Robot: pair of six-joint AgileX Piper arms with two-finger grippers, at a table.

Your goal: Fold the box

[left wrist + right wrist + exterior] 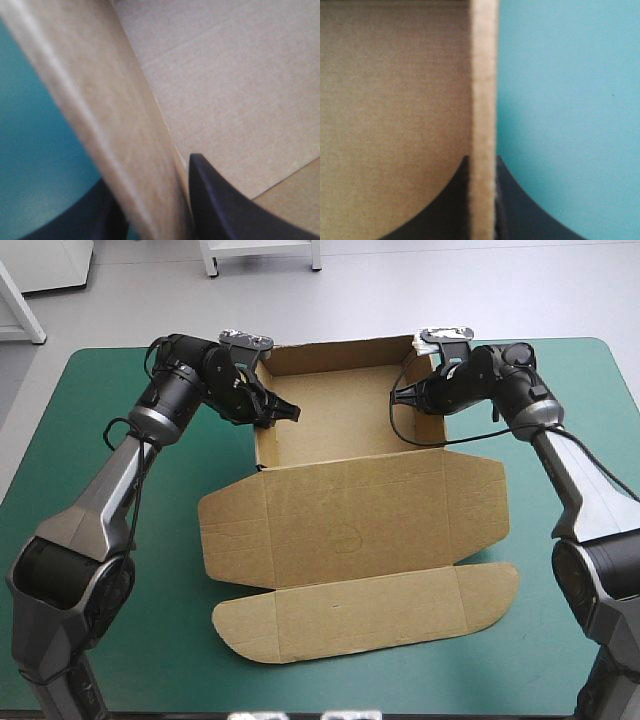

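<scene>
Teal-green cover runs bare left and right of the box, which sits at the middle of the table, nearer the far edge. The box is an open tray: far wall and both side walls stand up. Its lid lies flat on the cover toward the near edge, with side tabs sticking out. A long flap with rounded ends lies flat beyond it, nearest the robot.

The left gripper reaches over the left wall from outside. In the left wrist view that wall rises tilted between the black fingers, one inside over the tray floor and one outside over the cover; the gripper is closing on the board.

The right gripper is at the right wall. In the right wrist view the wall's edge runs straight up between the fingers, tray floor on one side, cover on the other; this gripper pinches the board.
</scene>
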